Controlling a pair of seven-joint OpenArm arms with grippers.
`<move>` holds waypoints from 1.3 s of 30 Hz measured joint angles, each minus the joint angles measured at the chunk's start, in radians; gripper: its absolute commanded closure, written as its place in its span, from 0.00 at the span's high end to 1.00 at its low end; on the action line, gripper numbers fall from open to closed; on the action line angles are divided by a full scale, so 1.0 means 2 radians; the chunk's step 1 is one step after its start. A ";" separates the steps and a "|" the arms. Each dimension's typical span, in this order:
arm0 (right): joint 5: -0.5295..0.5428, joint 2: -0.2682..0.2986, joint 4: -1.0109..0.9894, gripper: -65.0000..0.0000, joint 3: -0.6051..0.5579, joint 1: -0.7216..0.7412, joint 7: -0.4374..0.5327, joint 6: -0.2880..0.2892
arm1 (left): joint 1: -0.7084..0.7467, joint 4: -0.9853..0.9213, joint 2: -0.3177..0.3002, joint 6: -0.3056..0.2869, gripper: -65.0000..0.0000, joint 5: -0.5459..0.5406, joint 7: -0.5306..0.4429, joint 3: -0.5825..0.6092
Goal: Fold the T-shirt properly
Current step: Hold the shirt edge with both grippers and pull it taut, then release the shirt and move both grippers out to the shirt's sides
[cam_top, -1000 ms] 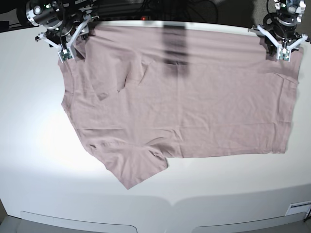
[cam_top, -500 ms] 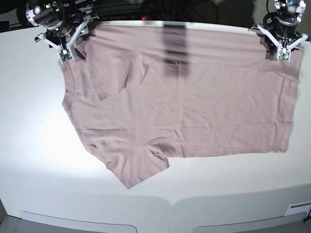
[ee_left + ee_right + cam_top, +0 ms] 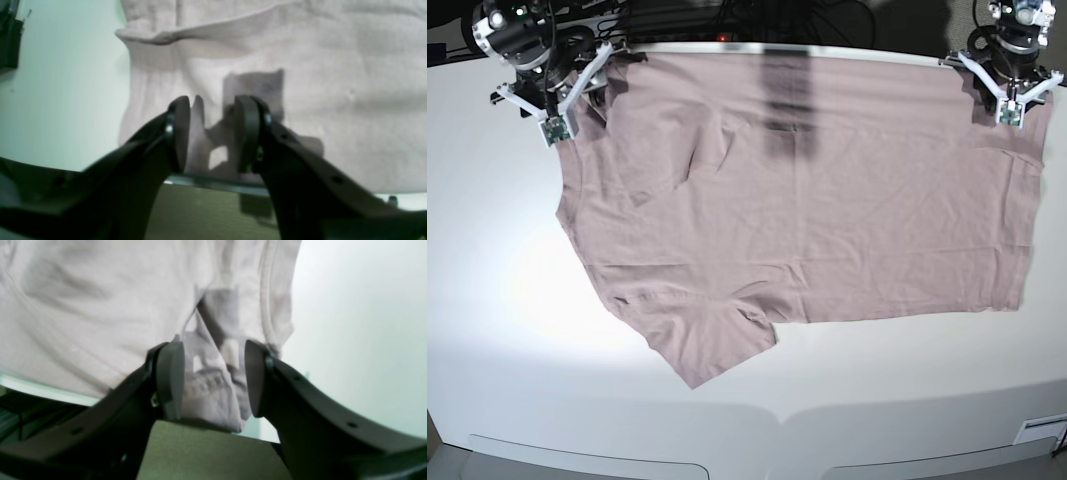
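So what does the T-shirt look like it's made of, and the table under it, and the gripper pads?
T-shirt: thin, soft matte knit, likely cotton; it lies limp with fine creases.
Table: smooth white hard top, slightly glossy; a lamp glare shows. Material unclear.
Left gripper fingertips: dark matte pads, probably rubber or plastic.

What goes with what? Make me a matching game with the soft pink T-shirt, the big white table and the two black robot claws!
Things:
1. soft pink-mauve T-shirt
2. flat white table
3. black-fingered left gripper
4. black-fingered right gripper

Places or states:
a. top left of the base view
b. spread out flat
c. underneath the cloth
d. top right of the base view

Pairs: 1-b, 2-c, 3-d, 4-a
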 measured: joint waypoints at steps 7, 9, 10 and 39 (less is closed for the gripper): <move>0.000 0.000 0.002 0.45 0.000 0.002 0.032 0.000 | 0.000 0.023 0.000 0.000 0.33 0.010 0.002 0.000; 0.000 0.000 0.002 0.45 0.000 0.008 0.046 0.000 | -0.003 0.042 0.000 0.000 0.33 0.009 0.036 0.000; 0.000 0.000 0.002 0.45 0.000 0.012 0.047 0.000 | -0.008 0.049 0.000 0.000 0.33 0.008 0.052 0.000; 0.090 -0.003 0.002 0.45 0.000 0.226 -0.022 0.000 | -0.620 -0.536 -0.050 -0.164 0.33 -0.044 -0.042 0.001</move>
